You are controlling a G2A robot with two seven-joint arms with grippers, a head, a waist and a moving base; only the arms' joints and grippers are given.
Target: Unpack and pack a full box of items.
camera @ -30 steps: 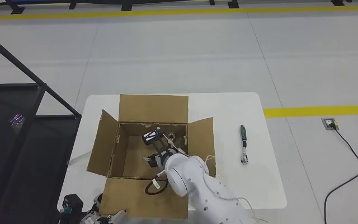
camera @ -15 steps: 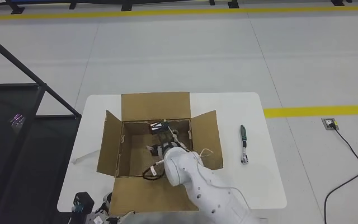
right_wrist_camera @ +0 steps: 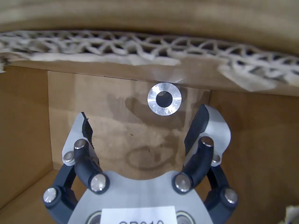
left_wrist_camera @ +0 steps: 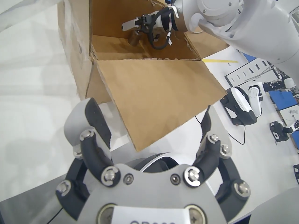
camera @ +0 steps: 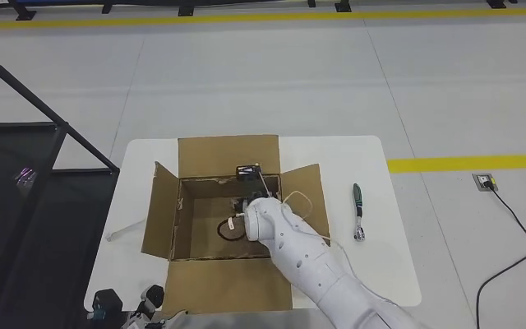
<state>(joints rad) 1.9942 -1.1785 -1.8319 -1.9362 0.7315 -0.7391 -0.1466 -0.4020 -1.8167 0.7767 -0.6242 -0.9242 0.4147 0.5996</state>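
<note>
Right end effector (right_wrist_camera: 143, 117) is down inside the box (camera: 228, 156), fingers spread and empty, lined up over the metal ring (right_wrist_camera: 164, 99) on the box floor by the wall; likely the next pick. Left end effector (left_wrist_camera: 149, 110) is open and empty, below the front flap, out of the way. Wrench (camera: 358, 212) is already out on the counter (camera: 394, 173).

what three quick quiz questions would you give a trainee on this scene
1. True or false: inside the box, the right gripper is shut on the ring.
2. Where is the wrench? A in the box; B on the table beside the box; C on the floor.
3. Fill in: the left gripper, outside the box, is ___ (open or shut).
Key: 1 false, it is open and the ring lies apart from its fingers; 2 B; 3 open.
</note>
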